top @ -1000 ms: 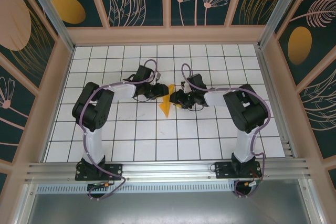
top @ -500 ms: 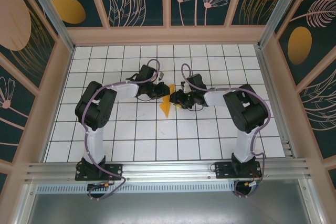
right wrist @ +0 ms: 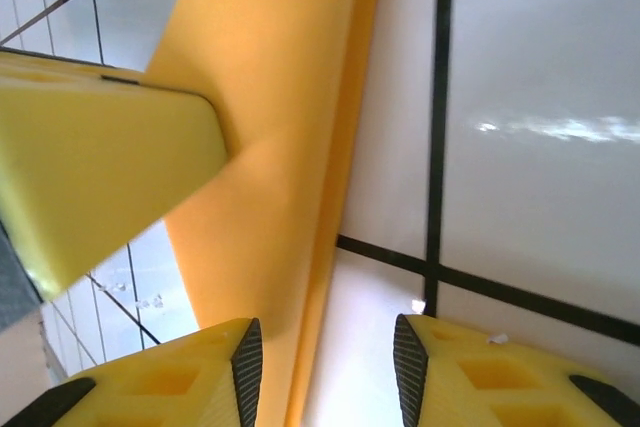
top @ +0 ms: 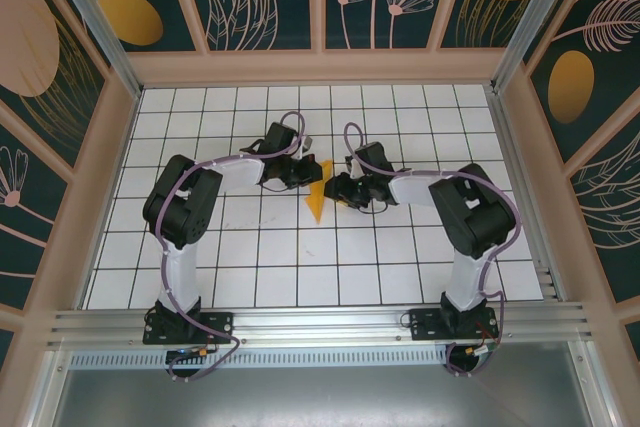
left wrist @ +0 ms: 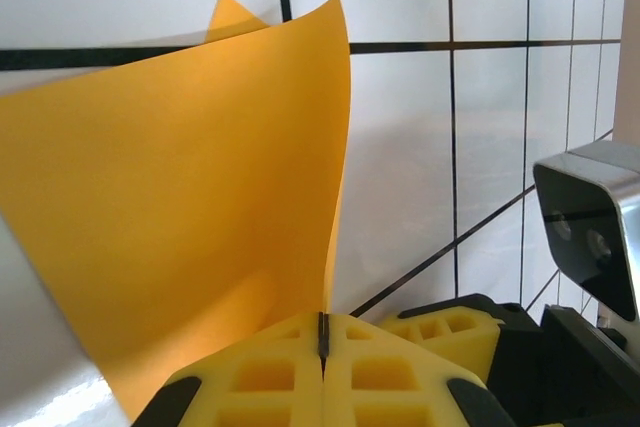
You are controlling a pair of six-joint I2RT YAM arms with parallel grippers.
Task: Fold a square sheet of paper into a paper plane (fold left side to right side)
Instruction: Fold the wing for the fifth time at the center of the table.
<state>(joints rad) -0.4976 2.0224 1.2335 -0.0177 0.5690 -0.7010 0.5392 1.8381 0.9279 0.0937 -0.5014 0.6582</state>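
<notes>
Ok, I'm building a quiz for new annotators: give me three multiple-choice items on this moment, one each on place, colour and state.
1. Where on the table is the paper? A far-left corner; B centre, between left gripper and right gripper; C near edge.
2. What colour are the left gripper's fingers? A blue; B red; C yellow.
3. How is the left gripper? A wide open; B shut on the paper; C shut on nothing.
1 B: the top view shows it mid-table between both grippers. 2 C: the left wrist view shows yellow fingers. 3 B: the fingers meet with the paper's edge pinched.
</notes>
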